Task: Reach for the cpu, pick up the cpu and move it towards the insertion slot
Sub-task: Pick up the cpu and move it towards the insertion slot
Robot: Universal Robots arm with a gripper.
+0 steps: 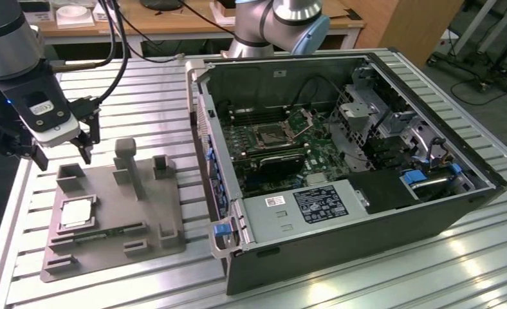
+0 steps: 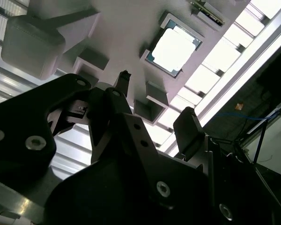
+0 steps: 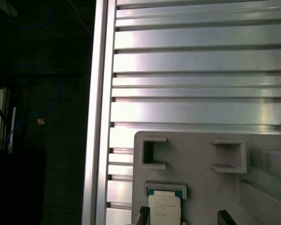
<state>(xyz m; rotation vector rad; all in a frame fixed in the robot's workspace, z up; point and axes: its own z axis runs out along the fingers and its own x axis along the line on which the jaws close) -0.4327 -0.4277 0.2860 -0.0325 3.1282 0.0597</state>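
Gripper (image 1: pixel 62 156), part open and empty, cpu (image 1: pixel 76 214) at its 6 o'clock in the exterior view; square centring matters.

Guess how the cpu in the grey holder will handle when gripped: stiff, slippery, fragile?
Probably stiff: the cpu looks like a thin flat plate. Likely slippery: its top glares brightly in the second wrist view. It sits in a framed pocket of the grey holder, so the open gripper may get little edge to grip.
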